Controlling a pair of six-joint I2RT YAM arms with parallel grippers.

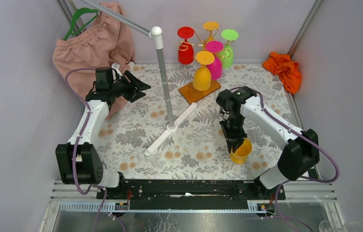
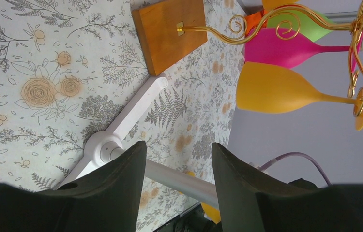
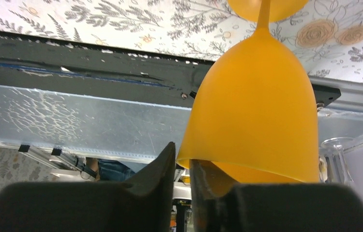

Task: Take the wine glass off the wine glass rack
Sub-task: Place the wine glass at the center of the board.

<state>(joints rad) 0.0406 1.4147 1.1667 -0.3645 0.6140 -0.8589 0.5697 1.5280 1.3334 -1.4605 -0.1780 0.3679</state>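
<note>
The orange wine glass point(image 1: 241, 152) is off the rack point(image 1: 199, 92). It sits well in front of the rack and to its right, upright, with its foot toward the flowered cloth point(image 1: 194, 140). The right gripper point(image 1: 233, 140) reaches down onto it, one finger inside the bowl and one outside, with the rim in the narrow gap between them. I cannot tell whether they press the rim. Five other glasses point(image 1: 202, 72) hang upside down on the rack. Left of the rack, past the white pole stand point(image 1: 165, 82), the left gripper point(image 1: 141, 87) is about half open and holds nothing.
</note>
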